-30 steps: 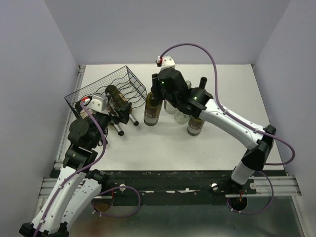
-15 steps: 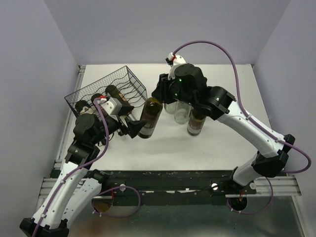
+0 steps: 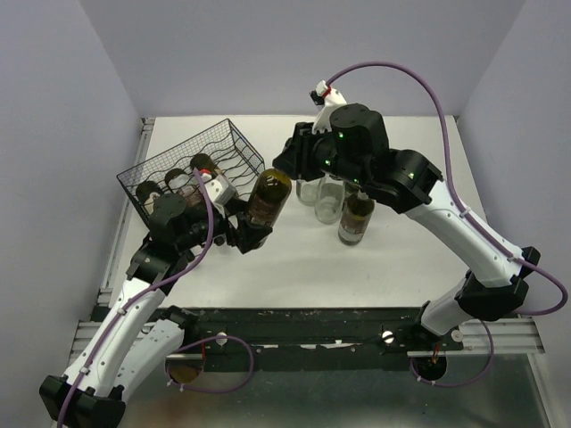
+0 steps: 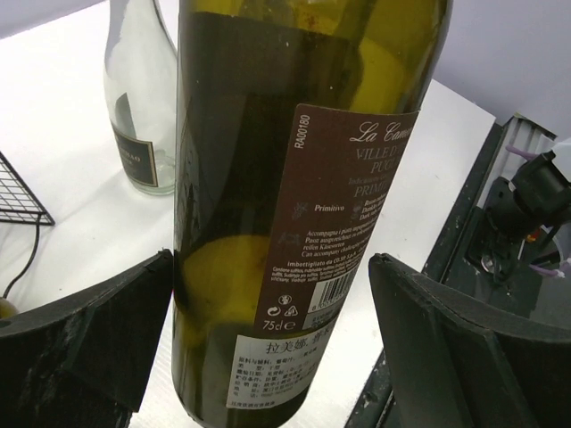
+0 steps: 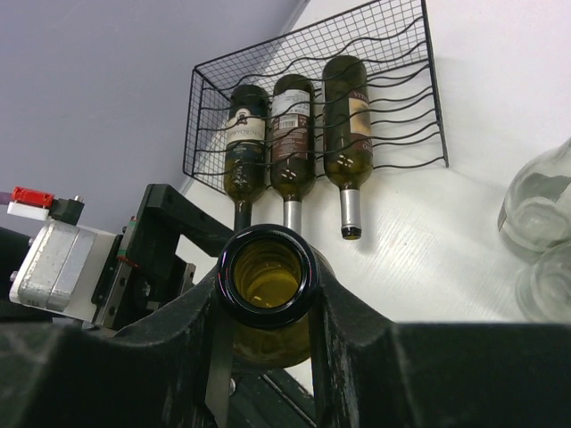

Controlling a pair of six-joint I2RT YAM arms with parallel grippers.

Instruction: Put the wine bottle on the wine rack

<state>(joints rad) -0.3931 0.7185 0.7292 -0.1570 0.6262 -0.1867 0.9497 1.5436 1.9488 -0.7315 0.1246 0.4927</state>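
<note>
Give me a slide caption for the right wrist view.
Right gripper clamps the neck of a wine bottle; three bottles lie in the wire rack beyond.

Two clear glass bottles (image 3: 310, 189) stand upright, close together, on the white table (image 3: 393, 276), a bit beyond its middle. Just right of them, a little nearer, stands a dark green bottle (image 3: 354, 223) with a pale label. At the far left, three dark bottles (image 5: 290, 120) lie side by side, necks pointing out over the table. Plain lilac walls (image 3: 53, 134) close the table in.
</note>
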